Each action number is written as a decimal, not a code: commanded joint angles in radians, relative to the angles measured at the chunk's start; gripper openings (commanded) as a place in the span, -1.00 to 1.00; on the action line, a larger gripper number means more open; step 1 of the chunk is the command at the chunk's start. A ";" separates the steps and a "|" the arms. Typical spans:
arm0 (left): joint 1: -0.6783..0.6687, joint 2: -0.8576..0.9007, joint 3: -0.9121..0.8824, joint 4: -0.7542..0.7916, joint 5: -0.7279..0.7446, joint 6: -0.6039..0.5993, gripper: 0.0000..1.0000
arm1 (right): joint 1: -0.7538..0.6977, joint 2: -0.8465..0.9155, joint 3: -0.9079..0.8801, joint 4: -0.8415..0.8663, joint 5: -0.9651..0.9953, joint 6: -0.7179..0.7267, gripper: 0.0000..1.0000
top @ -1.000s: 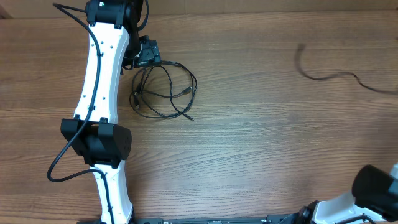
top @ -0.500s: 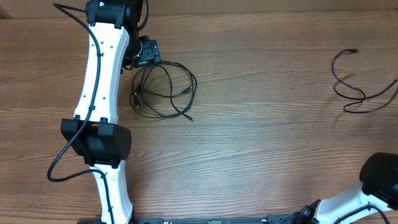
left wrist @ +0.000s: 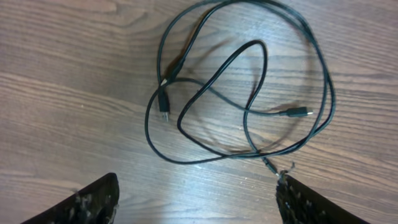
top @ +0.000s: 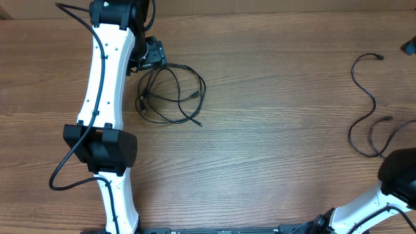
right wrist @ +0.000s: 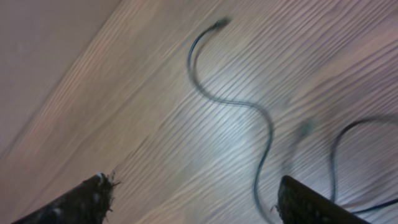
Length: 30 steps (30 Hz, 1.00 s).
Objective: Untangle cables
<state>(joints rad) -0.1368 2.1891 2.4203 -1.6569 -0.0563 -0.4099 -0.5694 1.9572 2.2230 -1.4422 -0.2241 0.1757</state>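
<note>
A tangle of thin black cables [top: 204, 88] lies on the wooden table just below my left gripper [top: 151, 56]. In the left wrist view the cables' loops [left wrist: 328, 93] and plugs lie ahead of the left gripper [left wrist: 196, 200], which is open and holds nothing. One separate cable [top: 374, 103] lies in a loose wave at the table's right side. The right wrist view shows that cable [right wrist: 233, 101] on the wood, running down beside the right fingertip [right wrist: 311, 204]. My right gripper [right wrist: 193, 200] is open and empty.
The left arm [top: 104, 84] stretches from the front edge to the back left. The right arm's elbow [top: 398, 174] is at the lower right corner. A dark tip [top: 410, 46] pokes in at the right edge. Bare wood lies between the two cable groups.
My right gripper has opened. The separate cable, which was blurred in motion, has shifted right and down and its near end is still moving. The left arm and the tangle have not moved.
</note>
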 commanded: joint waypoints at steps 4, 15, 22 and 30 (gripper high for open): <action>0.000 -0.111 0.005 -0.022 0.005 0.070 0.69 | 0.066 -0.024 0.002 -0.111 -0.093 -0.103 0.83; 0.004 -0.174 -0.029 -0.033 0.065 0.126 1.00 | 0.251 -0.090 -0.005 -0.252 -0.091 -0.146 1.00; 0.035 -0.405 -0.330 -0.033 -0.011 0.117 1.00 | 0.298 -0.158 -0.056 -0.252 -0.085 -0.089 1.00; 0.114 -0.583 -0.640 0.128 0.048 0.082 1.00 | 0.407 -0.360 -0.208 -0.252 0.051 0.010 1.00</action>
<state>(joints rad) -0.0422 1.6295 1.8572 -1.5898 -0.0433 -0.3149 -0.1959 1.6962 2.0552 -1.6947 -0.2279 0.1360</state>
